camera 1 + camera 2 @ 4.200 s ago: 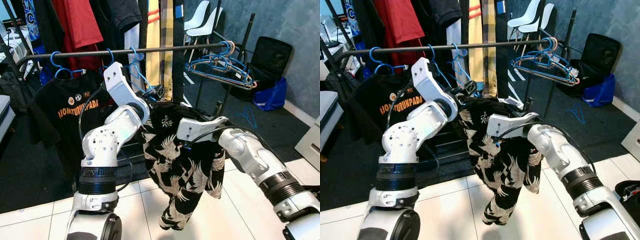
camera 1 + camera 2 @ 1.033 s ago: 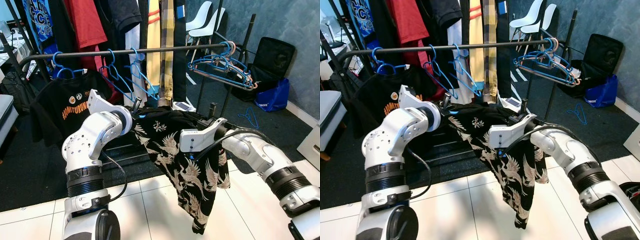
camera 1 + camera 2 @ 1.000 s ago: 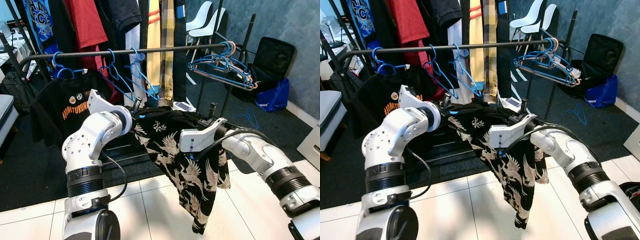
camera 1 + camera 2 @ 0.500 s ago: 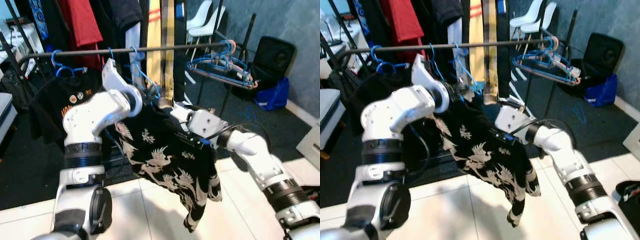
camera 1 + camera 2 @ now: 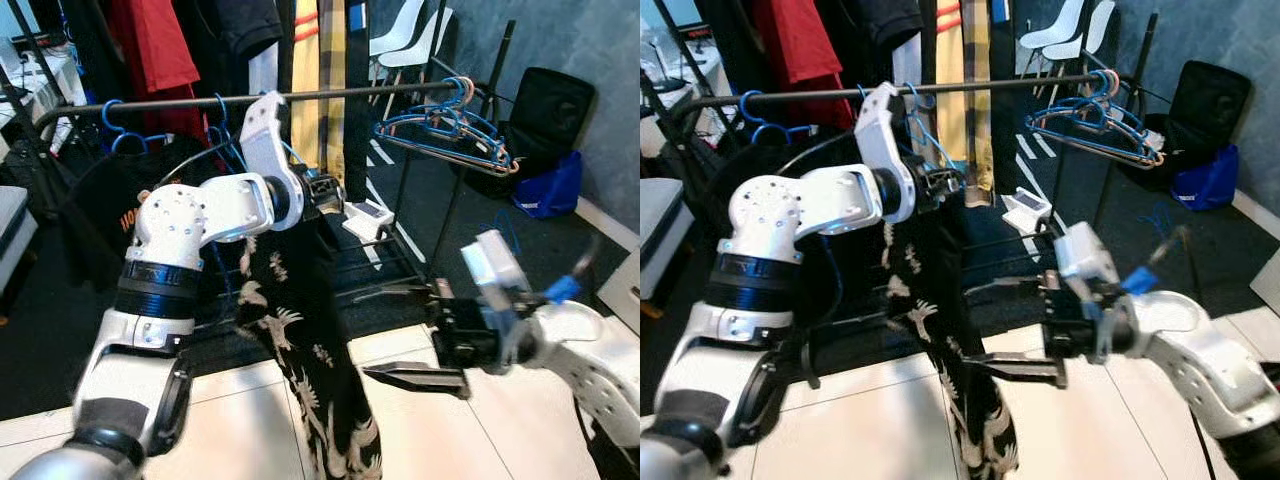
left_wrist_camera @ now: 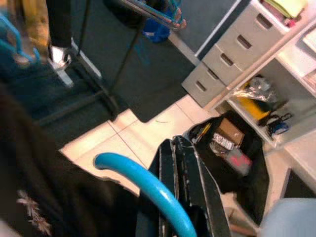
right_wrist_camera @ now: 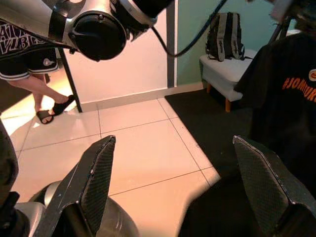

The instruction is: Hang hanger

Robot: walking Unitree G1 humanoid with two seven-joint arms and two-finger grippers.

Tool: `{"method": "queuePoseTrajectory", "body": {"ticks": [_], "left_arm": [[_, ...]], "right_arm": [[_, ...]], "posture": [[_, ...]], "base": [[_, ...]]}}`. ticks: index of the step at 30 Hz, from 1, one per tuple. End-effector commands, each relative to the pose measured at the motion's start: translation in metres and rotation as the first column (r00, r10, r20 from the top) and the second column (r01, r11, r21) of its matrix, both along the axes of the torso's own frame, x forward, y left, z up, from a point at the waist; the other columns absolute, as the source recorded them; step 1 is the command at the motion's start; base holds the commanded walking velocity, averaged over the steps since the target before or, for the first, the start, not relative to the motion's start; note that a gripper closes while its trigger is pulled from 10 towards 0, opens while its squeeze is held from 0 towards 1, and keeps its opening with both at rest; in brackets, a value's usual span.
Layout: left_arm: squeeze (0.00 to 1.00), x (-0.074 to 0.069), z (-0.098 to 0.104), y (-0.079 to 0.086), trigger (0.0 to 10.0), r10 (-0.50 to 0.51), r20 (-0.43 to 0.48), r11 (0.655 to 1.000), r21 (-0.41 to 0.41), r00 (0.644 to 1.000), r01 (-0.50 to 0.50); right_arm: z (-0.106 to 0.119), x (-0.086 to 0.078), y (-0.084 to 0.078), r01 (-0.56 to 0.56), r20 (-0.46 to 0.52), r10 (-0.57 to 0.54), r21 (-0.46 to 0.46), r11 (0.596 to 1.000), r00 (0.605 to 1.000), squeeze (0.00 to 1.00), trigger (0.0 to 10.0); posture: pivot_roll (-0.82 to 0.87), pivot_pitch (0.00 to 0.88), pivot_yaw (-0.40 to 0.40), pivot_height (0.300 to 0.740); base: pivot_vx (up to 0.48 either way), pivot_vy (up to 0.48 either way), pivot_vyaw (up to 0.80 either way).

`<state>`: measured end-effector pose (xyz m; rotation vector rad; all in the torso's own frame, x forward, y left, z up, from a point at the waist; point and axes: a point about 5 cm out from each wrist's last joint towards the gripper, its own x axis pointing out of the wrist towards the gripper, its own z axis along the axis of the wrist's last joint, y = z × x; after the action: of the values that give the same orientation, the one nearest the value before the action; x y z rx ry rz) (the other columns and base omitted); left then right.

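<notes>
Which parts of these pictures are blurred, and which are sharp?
In the left eye view the right gripper and its forearm are smeared by motion, while the rail is sharp. In the left wrist view the blue hanger hook is fairly sharp and the black shirt is soft. The right wrist view is mostly sharp.

2 white chairs [image 5: 400, 40], 1 blue bag [image 5: 548, 187] (by wall).
</notes>
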<state>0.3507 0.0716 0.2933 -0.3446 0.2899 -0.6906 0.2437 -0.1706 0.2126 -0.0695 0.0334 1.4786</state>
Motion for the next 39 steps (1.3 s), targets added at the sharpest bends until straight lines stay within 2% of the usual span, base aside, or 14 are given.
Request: {"method": "queuePoseTrajectory", "body": {"ticks": [1,2,4,5,7,9,10,11,15,23,27,32,35,39], "left_arm": [[0.0,-0.003,0.016,-0.004,0.0,-0.061,0.131,0.998,0.041,0.99,0.056],[0.0,-0.004,0.021,-0.002,0.0,-0.115,0.24,0.989,0.119,0.964,0.089],[0.0,-0.004,0.021,-0.002,0.0,-0.115,0.24,0.989,0.119,0.964,0.089],[0.0,-0.006,0.027,-0.001,0.0,-0.186,0.356,0.973,0.194,0.916,0.123],[0.0,-0.006,0.027,-0.001,0.0,-0.186,0.356,0.973,0.194,0.916,0.123],[0.0,-0.008,0.036,0.006,7.5,-0.311,0.499,0.923,0.362,0.809,0.132],[0.0,-0.008,0.036,0.006,7.5,-0.311,0.499,0.923,0.362,0.809,0.132],[0.0,-0.006,0.04,0.009,10.0,-0.349,0.549,0.896,0.433,0.759,0.099],[0.0,-0.003,0.047,0.013,10.0,-0.4,0.606,0.85,0.525,0.688,0.032],[0.0,-0.003,0.073,0.01,10.0,-0.374,0.705,0.875,0.483,0.603,-0.021],[0.0,-0.004,0.078,0.009,10.0,-0.358,0.709,0.892,0.452,0.607,-0.002],[0.0,-0.005,0.087,0.01,10.0,-0.338,0.668,0.92,0.384,0.663,0.081],[0.0,-0.004,0.099,0.011,10.0,-0.335,0.615,0.935,0.309,0.714,0.173],[0.0,-0.004,0.105,0.012,10.0,-0.335,0.603,0.938,0.288,0.724,0.194]], "right_arm": [[0.001,0.0,-0.004,0.013,-0.005,-0.013,0.002,1.0,1.0,0.0,10.0],[0.001,0.0,-0.01,0.044,-0.019,-0.044,-0.009,0.999,0.999,0.0,10.0],[0.001,0.0,-0.01,0.044,-0.019,-0.044,-0.009,0.999,0.999,0.0,10.0],[-0.001,0.004,-0.018,0.106,-0.017,-0.107,-0.039,0.994,0.994,0.0,10.0],[-0.001,0.004,-0.018,0.106,-0.017,-0.107,-0.039,0.994,0.994,0.0,10.0],[-0.006,0.014,-0.039,0.286,0.028,-0.285,-0.097,0.953,0.958,0.0,10.0],[-0.006,0.014,-0.039,0.286,0.028,-0.285,-0.097,0.953,0.958,0.0,10.0],[-0.008,0.019,-0.047,0.367,0.046,-0.364,-0.109,0.924,0.93,0.0,10.0],[-0.009,0.026,-0.055,0.478,0.06,-0.475,-0.099,0.873,0.878,0.0,10.0],[-0.015,0.023,-0.045,0.473,-0.006,-0.475,-0.069,0.878,0.88,0.0,10.0],[-0.014,0.024,-0.044,0.485,-0.021,-0.487,-0.045,0.873,0.873,0.0,10.0],[-0.011,0.035,-0.043,0.564,-0.033,-0.563,0.037,0.825,0.826,0.0,10.0],[0.006,0.053,-0.042,0.662,-0.04,-0.668,0.192,0.725,0.743,0.0,10.0],[0.013,0.06,-0.042,0.694,-0.047,-0.707,0.249,0.676,0.706,0.0,10.0]], "posture": [[-0.08,0.0,0.037,0.74],[-0.08,0.0,0.037,0.74],[-0.08,0.0,0.037,0.74],[-0.08,0.0,0.037,0.74],[-0.08,0.0,0.037,0.74],[-0.08,0.0,0.039,0.74],[-0.08,0.0,0.039,0.74],[-0.08,0.0,0.039,0.74],[-0.08,0.0,0.041,0.74],[-0.08,0.0,0.05,0.74],[-0.08,0.0,0.05,0.74],[-0.08,0.0,0.056,0.74],[-0.08,0.0,0.056,0.74],[-0.08,0.0,0.059,0.74]], "base": [[0.0,0.0,0.0],[0.0,0.0,0.0],[0.0,0.0,0.0],[0.0,0.0,0.0],[0.0,0.0,0.0],[0.0,0.0,0.0],[0.0,0.0,0.0],[0.0,0.0,0.0],[0.0,0.0,0.0],[0.0,0.0,0.0],[0.0,0.0,0.0],[0.0,0.0,0.0],[0.0,0.0,0.0],[0.0,0.0,0.0]]}}
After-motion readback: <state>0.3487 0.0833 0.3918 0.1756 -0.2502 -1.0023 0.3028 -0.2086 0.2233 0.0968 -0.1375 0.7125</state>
